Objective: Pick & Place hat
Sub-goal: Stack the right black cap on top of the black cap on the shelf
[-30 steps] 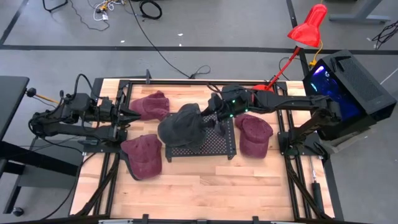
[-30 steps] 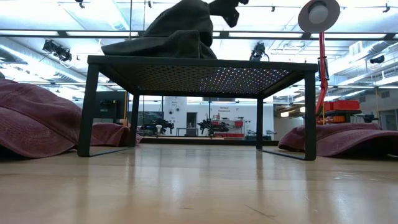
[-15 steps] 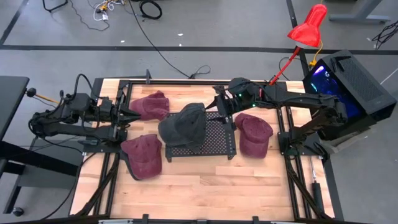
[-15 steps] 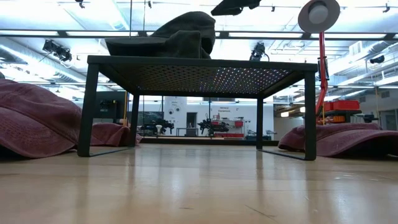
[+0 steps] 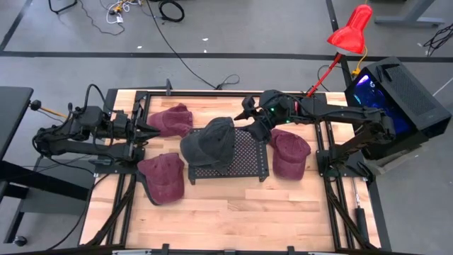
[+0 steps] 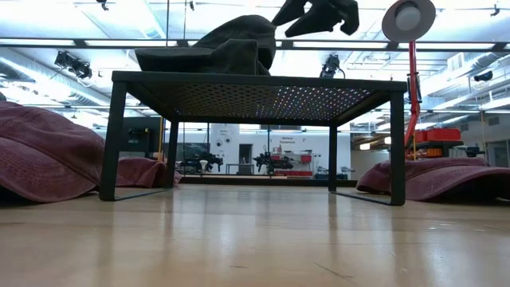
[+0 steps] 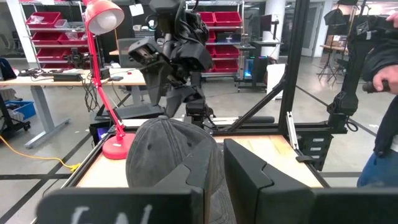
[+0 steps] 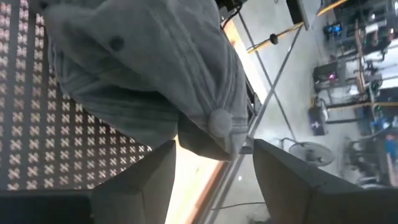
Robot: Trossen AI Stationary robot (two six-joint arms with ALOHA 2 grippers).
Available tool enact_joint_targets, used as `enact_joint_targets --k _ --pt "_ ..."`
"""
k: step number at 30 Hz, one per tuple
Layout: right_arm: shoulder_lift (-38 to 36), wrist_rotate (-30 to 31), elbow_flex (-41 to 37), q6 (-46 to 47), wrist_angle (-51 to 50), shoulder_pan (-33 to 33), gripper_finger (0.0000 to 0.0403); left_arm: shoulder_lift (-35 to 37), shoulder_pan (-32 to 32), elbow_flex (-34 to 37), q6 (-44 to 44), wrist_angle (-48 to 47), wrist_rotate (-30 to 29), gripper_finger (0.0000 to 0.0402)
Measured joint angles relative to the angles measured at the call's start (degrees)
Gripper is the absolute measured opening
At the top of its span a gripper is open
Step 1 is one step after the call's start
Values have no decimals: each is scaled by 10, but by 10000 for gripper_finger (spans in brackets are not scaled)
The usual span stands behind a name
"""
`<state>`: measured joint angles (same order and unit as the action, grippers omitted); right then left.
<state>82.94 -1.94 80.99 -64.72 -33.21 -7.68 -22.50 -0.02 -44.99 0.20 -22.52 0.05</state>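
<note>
Grey lab floor with loose cables, and in the middle a light wooden table inside a black frame. A red desk lamp leans over its far right corner, next to a dark box lit blue inside. In the left wrist view a person's dark sleeve shows at the room's edge.

On the table sits a black perforated metal stand on four legs. The dark grey hat lies on the stand's left part, hanging a bit over its left edge – a soft, faded cap with stitched panel seams, a button on the crown and small eyelets, crumpled into a mound with its brim pointing left in the low view.

Three maroon caps lie on the wood: one at far left, one at near left, one to the right of the stand.

The right gripper hovers above the stand's far right part, just beside the hat – fingers spread wide, nothing between them. The left gripper waits at the table's left side, near the far maroon cap, fingers nearly pressed together and empty.
</note>
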Motion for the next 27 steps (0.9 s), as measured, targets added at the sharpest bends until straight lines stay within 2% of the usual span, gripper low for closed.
enact_joint_targets --k 6,17,27 --pt "-2 -6 -5 -38 17 0 214 0 0 0 0 0 0 48" --pt "-33 0 -113 -88 168 3 214 0 0 0 0 0 0 48" --pt "-40 0 -175 -153 280 4 214 0 0 0 0 0 0 48"
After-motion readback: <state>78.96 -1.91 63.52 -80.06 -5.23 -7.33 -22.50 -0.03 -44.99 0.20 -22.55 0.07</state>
